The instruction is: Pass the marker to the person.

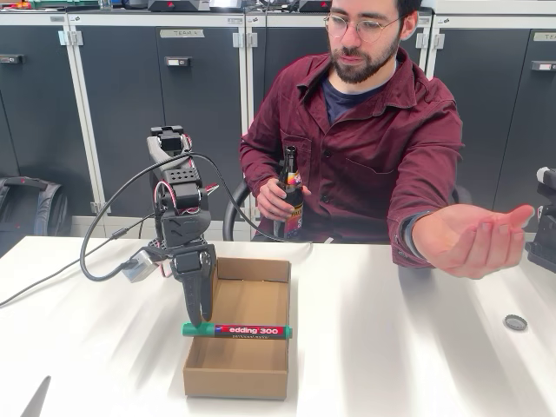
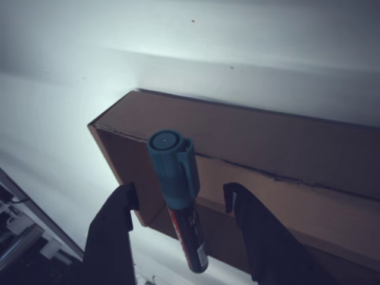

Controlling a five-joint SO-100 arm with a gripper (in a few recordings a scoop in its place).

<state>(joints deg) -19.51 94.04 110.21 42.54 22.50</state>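
Nearest to me on the white table point(image 1: 391, 347) sits a shallow cardboard box point(image 1: 236, 373), open at the top, and the marker point(image 1: 236, 331) lies level across it, bridging the side walls with its green cap point(image 1: 198, 329) out over the left wall in the fixed view. The tool point(image 1: 199, 314) slants down at that cap end, on or right beside it. From the wrist view the 2 fingers point(image 2: 110, 237) stand wide apart with the marker point(image 2: 178, 196) between them, and I see a gap on each side, so the tool is open and not gripping yet. I judge the marker to be light and stiff, a hard plastic barrel that will not bend or crush, but round and smooth enough to roll on the box edges or swivel in a pinch. Closing on the cap end leaves most of the length hanging to 1 side, so a hold nearer the red label point(image 1: 252, 331) would probably carry it flatter. Behind the table sits the person point(image 1: 365, 139), 1 hand point(image 1: 276, 198) around a brown bottle point(image 1: 291, 193), the other hand point(image 1: 476, 241) stretched out palm up at the right, well apart from the box, waiting.
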